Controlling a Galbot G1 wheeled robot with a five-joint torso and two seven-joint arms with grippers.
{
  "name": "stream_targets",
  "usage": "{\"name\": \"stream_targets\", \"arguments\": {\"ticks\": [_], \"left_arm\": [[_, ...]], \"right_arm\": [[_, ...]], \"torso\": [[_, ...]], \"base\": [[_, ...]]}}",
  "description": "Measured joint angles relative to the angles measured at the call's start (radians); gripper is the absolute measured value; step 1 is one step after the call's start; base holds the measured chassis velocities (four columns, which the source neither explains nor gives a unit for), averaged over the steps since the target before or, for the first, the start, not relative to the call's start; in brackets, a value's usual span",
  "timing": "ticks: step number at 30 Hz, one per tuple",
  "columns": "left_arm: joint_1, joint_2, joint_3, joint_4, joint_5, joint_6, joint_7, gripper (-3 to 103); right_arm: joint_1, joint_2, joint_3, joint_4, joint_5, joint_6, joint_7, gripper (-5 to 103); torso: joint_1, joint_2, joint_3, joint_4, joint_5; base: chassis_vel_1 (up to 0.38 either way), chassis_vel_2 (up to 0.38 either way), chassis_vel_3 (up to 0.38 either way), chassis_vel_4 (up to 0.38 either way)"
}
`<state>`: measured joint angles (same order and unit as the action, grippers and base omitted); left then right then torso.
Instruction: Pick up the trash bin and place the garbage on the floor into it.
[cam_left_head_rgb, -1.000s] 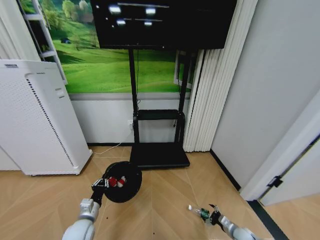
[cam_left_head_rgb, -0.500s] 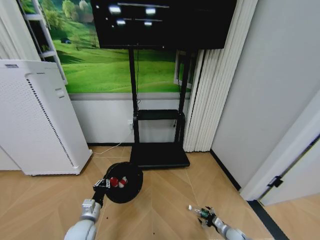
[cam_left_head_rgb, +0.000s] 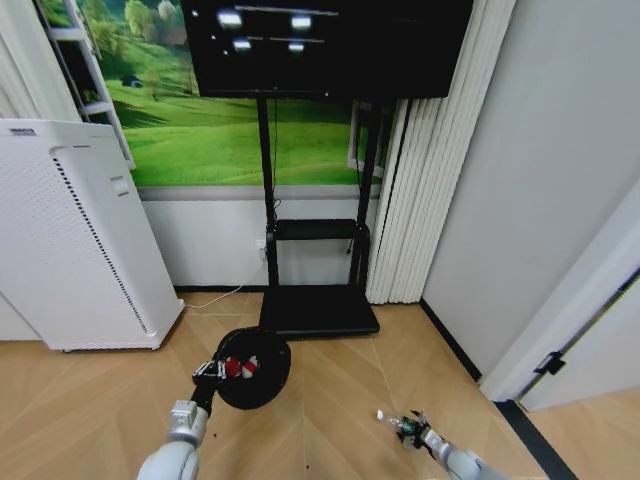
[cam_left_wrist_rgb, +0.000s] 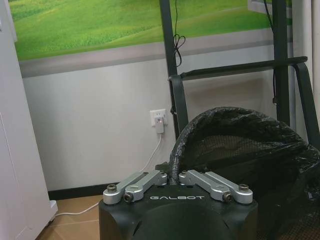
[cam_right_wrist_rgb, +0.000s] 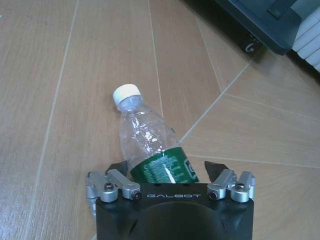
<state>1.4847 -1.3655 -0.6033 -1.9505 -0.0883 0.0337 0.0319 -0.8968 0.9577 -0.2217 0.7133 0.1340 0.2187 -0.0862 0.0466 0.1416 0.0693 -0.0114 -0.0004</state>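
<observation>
The left gripper (cam_left_head_rgb: 211, 372) is pinched on the near-left rim of the bin (cam_left_head_rgb: 254, 368), holding the black mesh basket low over the wood floor (cam_left_head_rgb: 330, 390), in front of the TV stand (cam_left_head_rgb: 318, 310) and right of the white appliance (cam_left_head_rgb: 75, 240). From the head view the bin's mouth faces up toward the camera, and two red-and-white wrappers (cam_left_head_rgb: 240, 367) lie inside it. In the left wrist view the fingers (cam_left_wrist_rgb: 187, 176) are closed together with the bin's rim (cam_left_wrist_rgb: 174, 162) clamped between them; a black bag lines the mesh, and a wall socket (cam_left_wrist_rgb: 158, 119) with a white cable sits on the wall behind. The right gripper (cam_left_head_rgb: 412, 430) is low at the near right, down at the floor around the bottle (cam_left_head_rgb: 393, 421). In the right wrist view the clear bottle (cam_right_wrist_rgb: 150, 147) lies on its side on the planks, white cap (cam_right_wrist_rgb: 126, 93) pointing away from the gripper, its green-labelled end between the fingers (cam_right_wrist_rgb: 119, 168). Those fingers stand spread to either side of the bottle with a gap showing at each, so they straddle it rather than pinch it. The bottle lies well apart from the bin, to its right and nearer the robot.
</observation>
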Motion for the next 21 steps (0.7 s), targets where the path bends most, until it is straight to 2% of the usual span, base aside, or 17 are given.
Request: {"name": "stream_targets", "arguments": {"ticks": [3, 4, 5, 7, 8, 9, 16, 20, 21], "left_arm": [[-0.002, 0.004, -0.001, 0.004, 0.0, -0.002, 0.0, 5], [-0.002, 0.004, -0.001, 0.004, 0.0, -0.002, 0.0, 5], [-0.002, 0.004, -0.001, 0.005, -0.001, -0.002, 0.0, 5], [-0.002, 0.004, -0.001, 0.005, -0.001, -0.003, 0.0, 5], [-0.002, 0.003, -0.001, 0.006, -0.001, -0.004, 0.0, 5], [-0.001, 0.003, -0.001, 0.008, 0.0, -0.007, 0.0, 5], [0.001, 0.0, -0.003, 0.01, 0.001, -0.014, 0.0, 5], [0.0, -0.001, 0.001, 0.013, 0.003, -0.015, 0.0, 5], [-0.003, -0.002, 0.007, 0.016, 0.005, -0.016, 0.0, 5]], "right_arm": [[0.001, 0.006, 0.003, -0.009, -0.003, 0.006, -0.003, 68], [0.001, 0.006, 0.003, -0.009, -0.003, 0.006, -0.003, 68], [0.001, 0.007, 0.004, -0.01, -0.004, 0.006, -0.003, 62], [0.001, 0.007, 0.004, -0.01, -0.004, 0.007, -0.003, 62], [-0.001, 0.007, 0.005, -0.01, -0.005, 0.008, -0.002, 51], [-0.004, 0.007, 0.006, -0.009, -0.005, 0.008, -0.002, 46], [-0.019, -0.003, 0.014, 0.009, -0.009, 0.009, 0.0, 32], [-0.041, -0.021, 0.025, 0.058, -0.005, 0.0, 0.001, 25], [-0.058, -0.04, 0.04, 0.105, 0.001, -0.01, 0.007, 21]], "torso": [[0.0, 0.0, 0.0, 0.0, 0.0002], [0.0, 0.0, 0.0, 0.0, 0.0002], [0.0, 0.0, 0.0, 0.0001, 0.0004], [0.0, 0.0, 0.0, 0.0002, 0.0006], [0.0, 0.0, 0.0, 0.0002, 0.0005], [0.0, 0.0, 0.0, 0.0001, 0.0003], [0.0, 0.0, 0.0, 0.0, 0.0004], [0.0, 0.0, 0.0, -0.0003, 0.0009], [0.0, 0.0, 0.0, -0.0002, 0.0012]], "base": [[0.0, 0.0, 0.0, 0.0], [0.0, 0.0, 0.0, 0.0], [0.0, 0.0, 0.0, 0.0], [0.0, 0.0, 0.0, 0.0], [0.0, 0.0, 0.0, 0.0], [0.0, 0.0, 0.0, 0.0], [0.0, 0.0, 0.0, 0.0], [0.0, 0.0, 0.0, 0.0], [0.0, 0.0, 0.0, 0.0]]}}
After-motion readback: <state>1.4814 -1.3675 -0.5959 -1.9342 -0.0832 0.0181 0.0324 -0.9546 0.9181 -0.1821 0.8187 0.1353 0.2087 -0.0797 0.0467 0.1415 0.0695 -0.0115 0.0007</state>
